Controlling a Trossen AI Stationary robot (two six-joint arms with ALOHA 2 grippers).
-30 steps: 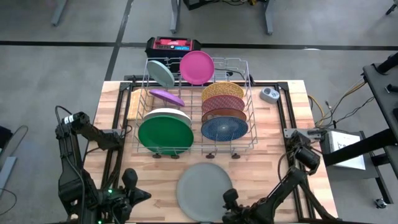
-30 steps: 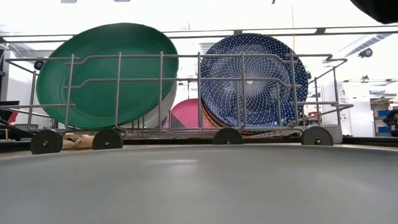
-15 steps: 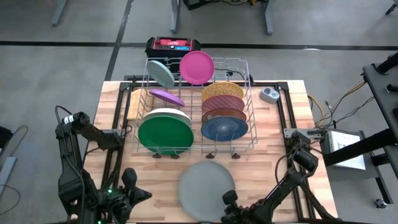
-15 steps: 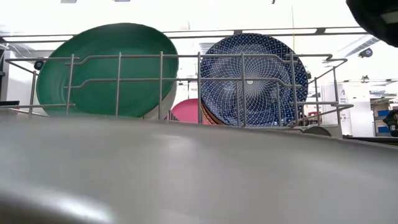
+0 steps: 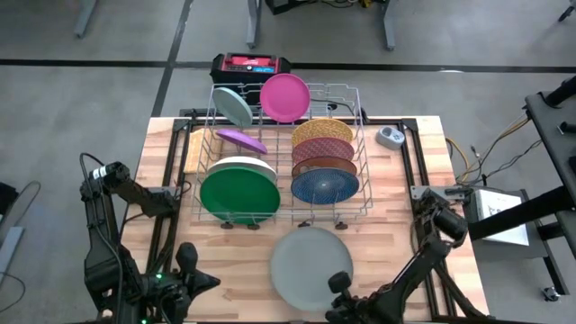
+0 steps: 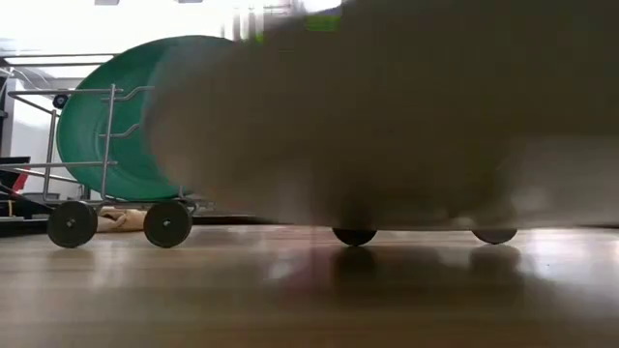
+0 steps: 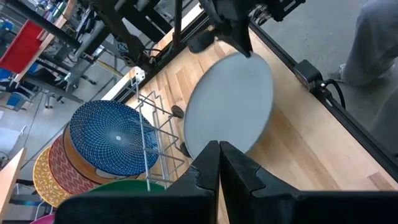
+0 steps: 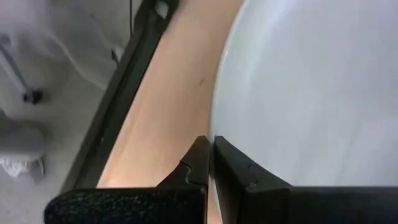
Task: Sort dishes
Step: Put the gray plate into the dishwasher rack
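Looking down on the bench, I judge the sorting is nearly finished: nine plates already stand in the wire rack. In its left half I count the green plate at the front, a white plate just behind it, then the purple plate and the pale blue plate; in its right half the blue patterned plate stands at the front, then the brown plate, the maroon plate and the yellow plate, and the pink plate is at the back. Only the grey plate is left outside, in front of the rack on the right-half side. The right gripper is closed on the rim of this plate, with one finger on each face of it. In the low view the plate is lifted and tilted, and its edge does not touch the wood. The left gripper waits at the front left corner of the bench, well apart from the rack, with its fingers pressed together and nothing between them. Compared with one second ago, the grey plate has moved to the right and nearer to the rack, and it has risen from lying flat on the bench until it now hides most of the blue patterned plate in the low view. I think what remains is to bring it into a free slot.
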